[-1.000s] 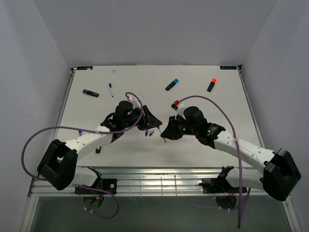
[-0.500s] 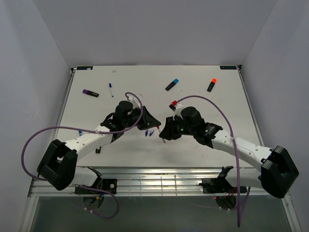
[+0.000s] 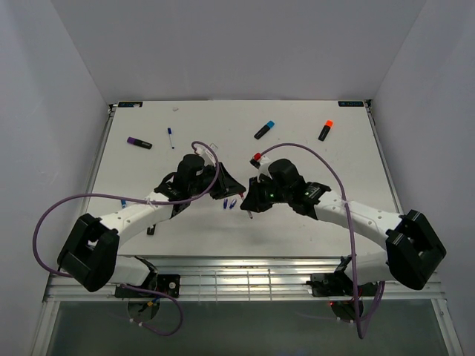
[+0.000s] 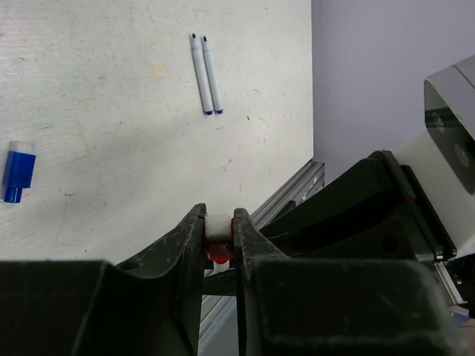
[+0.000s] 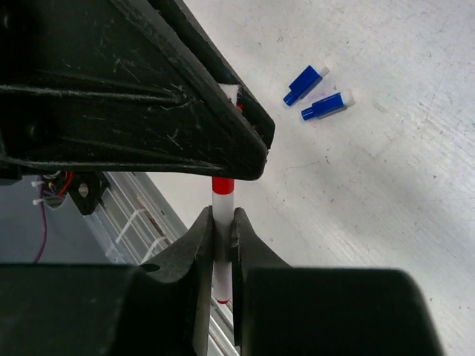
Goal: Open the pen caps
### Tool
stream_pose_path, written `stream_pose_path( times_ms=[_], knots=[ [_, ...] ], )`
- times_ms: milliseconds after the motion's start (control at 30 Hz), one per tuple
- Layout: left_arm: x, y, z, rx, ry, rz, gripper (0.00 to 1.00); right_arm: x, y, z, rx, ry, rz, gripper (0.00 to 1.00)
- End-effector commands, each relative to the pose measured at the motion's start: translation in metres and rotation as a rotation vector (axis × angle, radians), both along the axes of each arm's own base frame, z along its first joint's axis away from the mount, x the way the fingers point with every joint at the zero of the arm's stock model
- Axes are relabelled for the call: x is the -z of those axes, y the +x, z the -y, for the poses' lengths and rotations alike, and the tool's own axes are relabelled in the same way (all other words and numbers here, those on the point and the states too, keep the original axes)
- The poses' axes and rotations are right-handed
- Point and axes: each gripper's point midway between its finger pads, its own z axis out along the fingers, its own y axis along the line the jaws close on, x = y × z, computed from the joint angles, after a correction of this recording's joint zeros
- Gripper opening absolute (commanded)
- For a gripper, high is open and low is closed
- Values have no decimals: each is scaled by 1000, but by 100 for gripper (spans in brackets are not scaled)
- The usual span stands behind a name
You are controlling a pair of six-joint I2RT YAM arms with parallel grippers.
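My left gripper (image 4: 220,215) is shut on the red pen cap (image 4: 219,254), of which a white end and a red part show between the jaws. My right gripper (image 5: 223,220) is shut on that pen's thin white barrel (image 5: 223,200), just below a red band. The two grippers (image 3: 231,189) (image 3: 251,199) meet tip to tip at the table's middle. Two slim blue caps (image 5: 304,81) (image 5: 326,105) lie loose on the table beside them. Purple (image 3: 139,143), blue (image 3: 264,130) and orange (image 3: 325,130) capped highlighters lie at the back.
A slim blue-capped pen (image 3: 171,138) lies at the back left. Two thin white barrels (image 4: 205,74) lie side by side in the left wrist view, with a blue cap (image 4: 16,172) to the left. The table's metal front rail (image 3: 245,278) runs in front of the grippers.
My right arm has moved left with the pen, bringing its gripper up against the left gripper. The left arm has stayed in place.
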Motion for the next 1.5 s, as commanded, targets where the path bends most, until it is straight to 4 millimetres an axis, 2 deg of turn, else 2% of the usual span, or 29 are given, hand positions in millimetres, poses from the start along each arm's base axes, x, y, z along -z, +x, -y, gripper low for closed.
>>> stream_pose_path(
  times_ms=[0, 33, 133, 167, 200, 233, 267, 300, 367, 433, 533, 567, 600, 633, 700, 733, 800, 933, 1000, 1033, 1067, 1100, 1167, 1200, 1300, 1333, 1400, 1433, 1467],
  knots=[
    [-22, 4, 7, 2, -16, 8, 0, -3, 13, -4, 14, -23, 45, 8],
    [-23, 10, 5, -31, 10, -14, 0, 2, 16, -2, 30, -52, 58, 8],
    [-8, 25, -1, -106, 106, -76, 0, 17, 35, 25, 196, -315, 225, 8],
    [-16, 34, -1, -129, 107, -62, 0, 21, 42, 46, 293, -474, 331, 8],
    [-17, 40, -3, -148, 118, -63, 0, 16, 46, 54, 340, -544, 380, 8],
    [-7, 46, -6, -167, 155, -88, 0, 21, 48, 63, 373, -643, 422, 8],
    [-16, 59, -8, -190, 159, -76, 0, 17, 48, 90, 439, -811, 510, 8],
    [-14, 65, -10, -204, 169, -86, 0, 9, 50, 92, 497, -833, 527, 8],
    [-12, 75, -11, -203, 160, -103, 0, 9, 51, 101, 528, -914, 568, 8],
    [-15, 81, -13, -211, 147, -94, 0, 10, 50, 99, 510, -888, 564, 8],
    [-19, 88, -24, -231, 149, -44, 0, 15, 44, 77, 392, -750, 522, 8],
    [-29, 90, -30, -241, 126, -11, 0, 24, 38, 64, 309, -661, 442, 8],
    [-24, 84, -33, -221, 116, -14, 0, 25, 36, 57, 271, -593, 407, 8],
    [-31, 87, -34, -217, 86, 27, 0, 27, 21, 36, 155, -437, 334, 8],
    [-46, 86, -46, -218, 52, 97, 0, 20, 21, 30, 110, -273, 261, 8],
    [-44, 86, -54, -230, 55, 116, 0, 20, -4, 11, -39, -115, 177, 8],
    [-52, 86, -64, -251, 72, 157, 0, 13, -5, 10, -75, 14, 121, 8],
    [-43, 80, -80, -266, 162, 160, 0, 0, -25, 6, -186, 221, -8, 8],
    [-35, 76, -86, -275, 193, 155, 0, -8, -23, 7, -181, 262, -23, 8],
    [-28, 73, -93, -289, 237, 150, 0, -8, -15, 9, -137, 246, -2, 8],
    [-22, 71, -98, -292, 266, 141, 0, 3, -13, 17, -89, 184, -32, 8],
    [-16, 69, -101, -292, 291, 134, 0, -5, -3, 20, -64, 153, 21, 8],
    [3, 61, -108, -267, 357, 100, 0, 2, 21, 38, 69, 34, 76, 8],
    [11, 58, -109, -254, 377, 82, 0, 3, 24, 48, 92, -28, 77, 8],
    [46, 41, -109, -176, 424, 2, 0, 2, 51, 83, 255, -151, 128, 8],
    [52, 39, -107, -158, 419, -5, 0, 2, 63, 99, 328, -188, 140, 8],
    [70, 28, -105, -125, 409, -44, 0, 2, 71, 114, 382, -215, 138, 8],
    [73, 28, -104, -124, 403, -46, 0, 5, 80, 135, 460, -262, 126, 8],
    [77, 27, -104, -122, 404, -54, 0, 7, 83, 144, 487, -281, 118, 8]
  ],
)
